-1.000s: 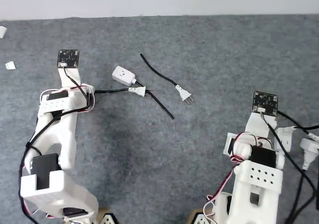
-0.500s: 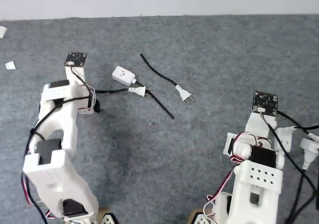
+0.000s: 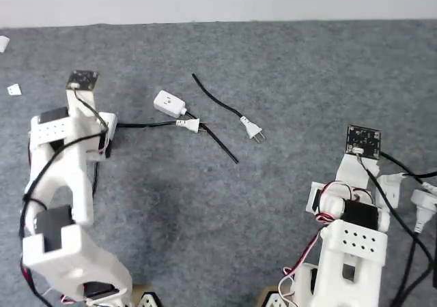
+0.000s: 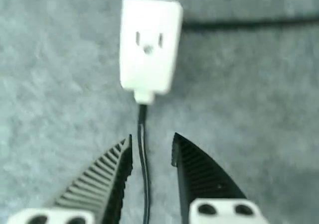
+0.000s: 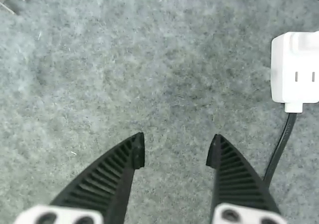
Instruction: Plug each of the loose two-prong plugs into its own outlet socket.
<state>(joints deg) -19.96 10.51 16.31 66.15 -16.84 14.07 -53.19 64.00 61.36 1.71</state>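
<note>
In the left wrist view a white outlet socket [image 4: 149, 45] lies face up on the grey carpet. Its black cord [image 4: 143, 149] runs back between the fingers of my left gripper [image 4: 152, 138], which is open and not squeezing it. In the high view a white socket [image 3: 168, 103], a white two-prong plug [image 3: 188, 124] and a second plug [image 3: 253, 131] on a black cable lie mid-table. My right gripper [image 5: 177, 137] hangs open over bare carpet, with another white socket [image 5: 296, 74] off to one side and plug prongs [image 5: 9, 0] at the frame corner.
The left arm [image 3: 65, 157] stands at the left of the carpet and the right arm [image 3: 351, 232] at the lower right. Loose wires and a white socket [image 3: 422, 205] lie by the right arm. Small white scraps [image 3: 13, 89] sit at the far left.
The left arm has swung, first slightly right and then further left, with its wrist turning. The plugs, sockets and the right arm have not moved.
</note>
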